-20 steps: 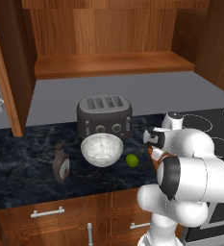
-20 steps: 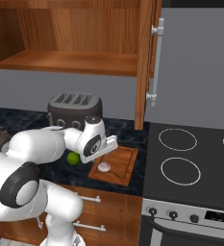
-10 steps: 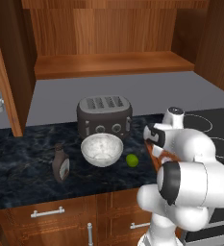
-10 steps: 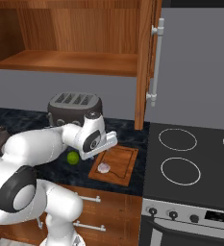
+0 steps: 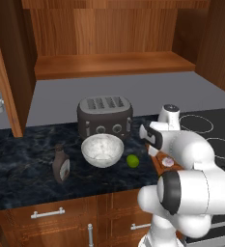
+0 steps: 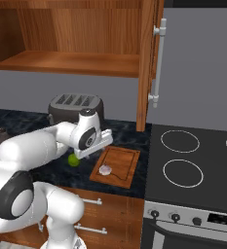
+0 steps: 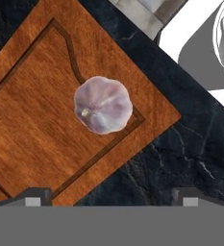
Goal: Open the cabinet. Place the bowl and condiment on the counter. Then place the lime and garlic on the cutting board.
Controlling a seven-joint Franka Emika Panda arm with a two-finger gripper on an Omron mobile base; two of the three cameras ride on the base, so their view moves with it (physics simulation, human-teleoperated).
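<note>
**A:** Hand view first: where is the garlic [image 7: 103, 104]?

**B:** It lies on the cutting board [image 7: 31, 125], close to one corner of it, right on the groove that runs around the edge. Nothing holds it. The two dark tips of the tool [image 7: 111, 197] stand wide apart at the bottom of that view, with only board and dark stone between them, so the tool is released and empty.

**A:** And from the base cameras?

**B:** In the right base view the tool [image 6: 91, 147] hangs above the bench at the far left edge of the cutting board [image 6: 122, 163], and the garlic [image 6: 105, 169] sits below it, near the front left corner of the board. The board itself lies on the bench [image 6: 139, 141], just beside the left edge of the stovetop [image 6: 193, 160].

**A:** The lime?

**B:** The lime [image 5: 133, 160] is on the bench [image 5: 22, 149], not on the board. It rests between the bowl [image 5: 102, 150] and the board, near the front edge.

**A:** The other things?

**B:** The bowl stands upright on the bench in front of the toaster [image 5: 105, 117]. The condiment [image 5: 61, 164] stands to the left of the bowl, apart from it, near the front edge. The cabinet [image 5: 104, 43] is open, both doors swung out, and its lower shelf is bare.
</note>
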